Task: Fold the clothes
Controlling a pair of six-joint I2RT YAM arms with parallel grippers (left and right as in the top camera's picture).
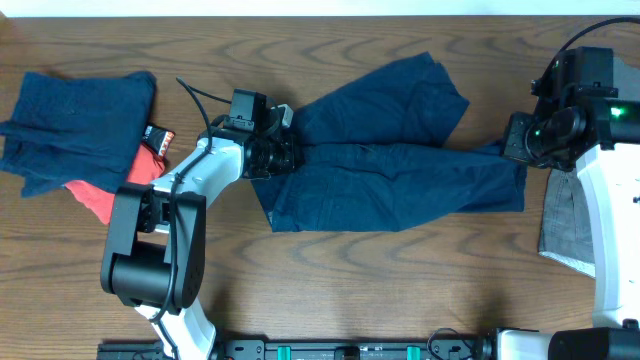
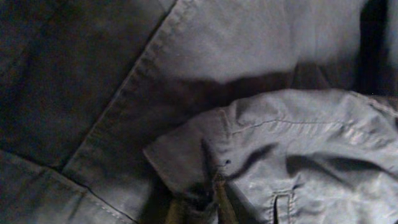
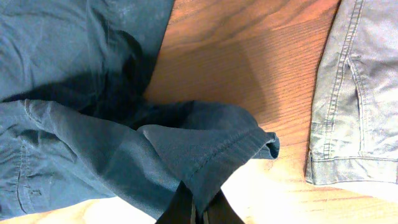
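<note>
Wood tabletop (image 1: 400,290) shows open along your near edge, with a grey garment (image 1: 560,225) at the right edge. You have the navy shorts (image 1: 400,175) lying mid-tabletop, long axis left-right. Your left end effector (image 1: 278,152) is clamped on their left end, your right end effector (image 1: 512,140) on the far hem.

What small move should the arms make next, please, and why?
Probably lift both ends slightly and draw them apart: the left gripper and right gripper are each shut on an end of the shorts, which lie creased and splayed.
</note>
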